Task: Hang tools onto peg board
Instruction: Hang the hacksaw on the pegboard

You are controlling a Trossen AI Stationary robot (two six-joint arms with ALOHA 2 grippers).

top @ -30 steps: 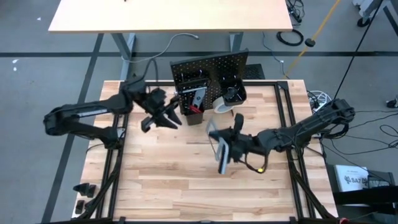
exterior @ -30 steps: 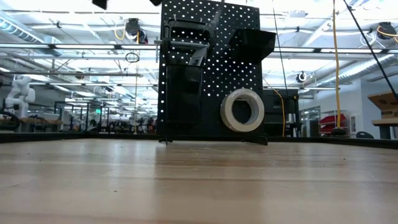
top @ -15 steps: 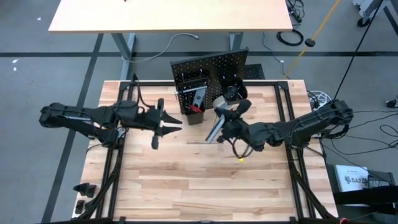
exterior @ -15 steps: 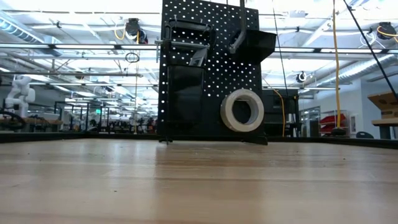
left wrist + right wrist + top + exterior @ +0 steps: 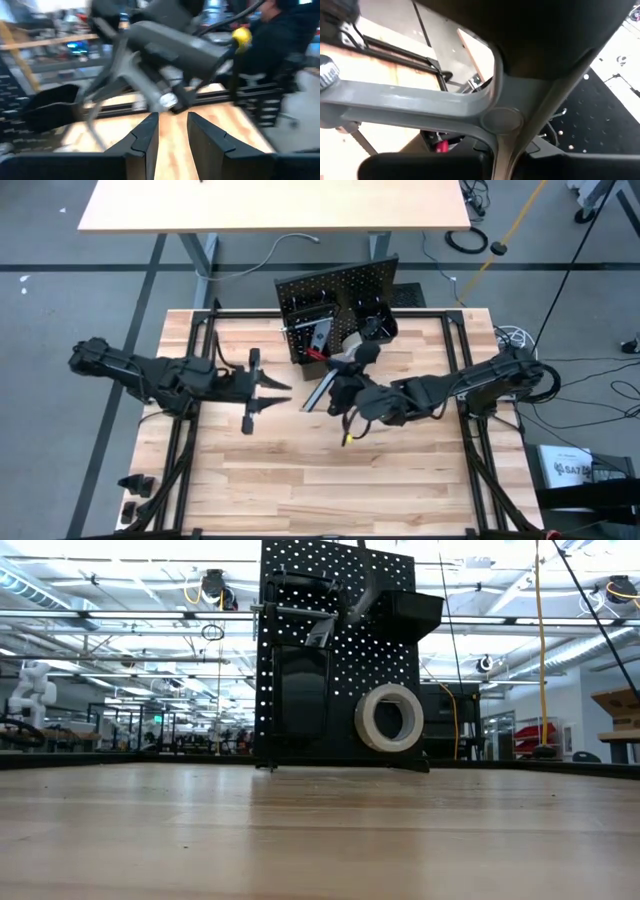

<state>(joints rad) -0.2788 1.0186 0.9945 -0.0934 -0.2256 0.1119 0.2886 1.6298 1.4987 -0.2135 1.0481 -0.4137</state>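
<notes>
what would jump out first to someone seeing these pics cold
The upright black peg board at the table's far edge draws the eye, with a white tape roll hanging low on its front. Just before it, the right tool holds a grey bar clamp aloft, angled toward the board. The left tool waits over the table's left half, empty.

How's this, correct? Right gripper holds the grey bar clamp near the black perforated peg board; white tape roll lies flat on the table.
No: the low view shows the white tape roll hanging upright on the black perforated peg board. Rest stands.
</notes>
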